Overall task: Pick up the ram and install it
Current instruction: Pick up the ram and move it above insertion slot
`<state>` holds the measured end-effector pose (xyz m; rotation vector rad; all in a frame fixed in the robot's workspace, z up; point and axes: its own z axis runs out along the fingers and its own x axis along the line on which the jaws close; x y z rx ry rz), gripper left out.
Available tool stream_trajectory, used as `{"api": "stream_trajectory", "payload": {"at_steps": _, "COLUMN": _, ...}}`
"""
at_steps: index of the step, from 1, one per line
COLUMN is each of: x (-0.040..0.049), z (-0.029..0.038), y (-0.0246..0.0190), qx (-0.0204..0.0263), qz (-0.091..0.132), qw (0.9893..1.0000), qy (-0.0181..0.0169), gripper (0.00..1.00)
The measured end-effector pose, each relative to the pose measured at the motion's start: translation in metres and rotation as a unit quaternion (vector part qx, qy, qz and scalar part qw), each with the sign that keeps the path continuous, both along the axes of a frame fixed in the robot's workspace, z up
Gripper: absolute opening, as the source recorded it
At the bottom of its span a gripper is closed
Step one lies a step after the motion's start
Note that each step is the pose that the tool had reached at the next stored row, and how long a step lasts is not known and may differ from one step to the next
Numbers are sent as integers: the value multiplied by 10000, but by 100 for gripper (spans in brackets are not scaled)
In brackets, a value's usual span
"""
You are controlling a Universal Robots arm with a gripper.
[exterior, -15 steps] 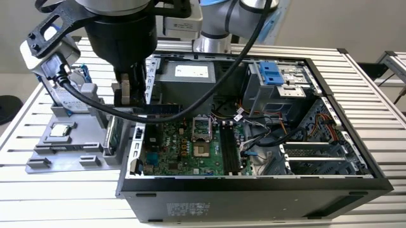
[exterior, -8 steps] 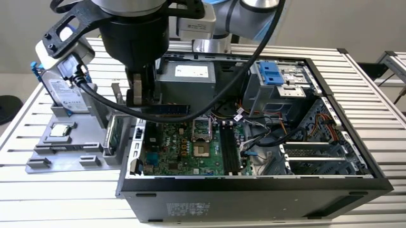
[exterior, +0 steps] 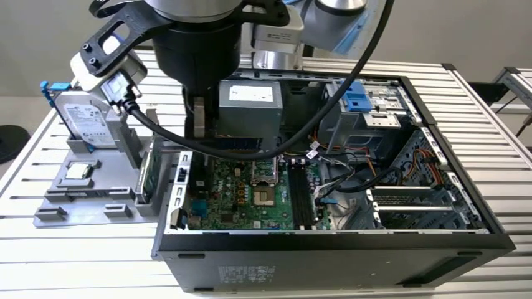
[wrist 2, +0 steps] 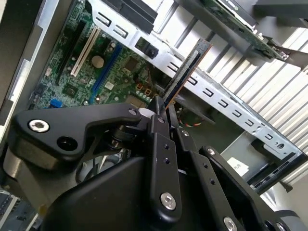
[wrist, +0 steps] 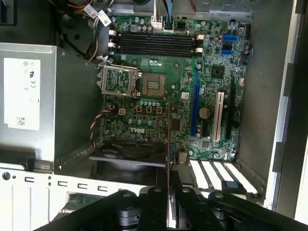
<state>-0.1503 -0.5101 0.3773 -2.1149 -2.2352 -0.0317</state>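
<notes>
Gripper [wrist 2: 162, 113] is clamped on the ram [wrist 2: 185, 72], a thin dark stick seen edge-on that pokes out past the fingertips in the second wrist view. The ram hangs in the air over the open computer case [exterior: 332, 244], above the motherboard [wrist: 144, 115] and near the case's slotted metal rear wall [wrist 2: 226, 103]. The memory slots [wrist: 154, 43] lie across the board, well apart from the ram. A hard drive [exterior: 87, 121] stands in the grey holder [exterior: 83, 202] at the exterior view's left.
</notes>
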Motion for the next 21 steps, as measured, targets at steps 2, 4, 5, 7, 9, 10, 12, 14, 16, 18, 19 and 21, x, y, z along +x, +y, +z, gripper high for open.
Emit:
{"api": "stream_trajectory", "payload": {"at_steps": 2, "x": 39, "z": 0, "y": 0, "qx": 0, "qz": 0, "qw": 10000, "qy": 4, "gripper": 0}}
{"api": "stream_trajectory", "payload": {"at_steps": 4, "x": 77, "z": 0, "y": 0, "qx": 0, "qz": 0, "qw": 10000, "qy": 7, "gripper": 0}}
{"api": "stream_trajectory", "payload": {"at_steps": 5, "x": 96, "z": 0, "y": 0, "qx": 0, "qz": 0, "qw": 10000, "qy": 9, "gripper": 0}}
{"api": "stream_trajectory", "payload": {"at_steps": 7, "x": 134, "z": 0, "y": 0, "qx": 0, "qz": 0, "qw": 10000, "qy": 12, "gripper": 0}}
{"api": "stream_trajectory", "payload": {"at_steps": 9, "x": 172, "z": 0, "y": 0, "qx": 0, "qz": 0, "qw": 10000, "qy": 16, "gripper": 0}}
{"api": "stream_trajectory", "payload": {"at_steps": 10, "x": 192, "z": 0, "y": 0, "qx": 0, "qz": 0, "qw": 10000, "qy": 18, "gripper": 0}}
{"api": "stream_trajectory", "payload": {"at_steps": 12, "x": 236, "z": 0, "y": 0, "qx": 0, "qz": 0, "qw": 10000, "qy": 23, "gripper": 0}}
{"api": "stream_trajectory", "payload": {"at_steps": 14, "x": 279, "z": 0, "y": 0, "qx": 0, "qz": 0, "qw": 10000, "qy": 28, "gripper": 0}}
{"api": "stream_trajectory", "payload": {"at_steps": 16, "x": 323, "z": -1, "y": 0, "qx": 0, "qz": 0, "qw": 10000, "qy": 34, "gripper": 0}}
{"api": "stream_trajectory", "payload": {"at_steps": 18, "x": 366, "z": 0, "y": 0, "qx": 0, "qz": 0, "qw": 10000, "qy": 39, "gripper": 0}}
{"api": "stream_trajectory", "payload": {"at_steps": 19, "x": 388, "z": 0, "y": 0, "qx": 0, "qz": 0, "qw": 10000, "qy": 42, "gripper": 0}}
{"api": "stream_trajectory", "payload": {"at_steps": 21, "x": 457, "z": 0, "y": 0, "qx": 0, "qz": 0, "qw": 10000, "qy": 49, "gripper": 0}}
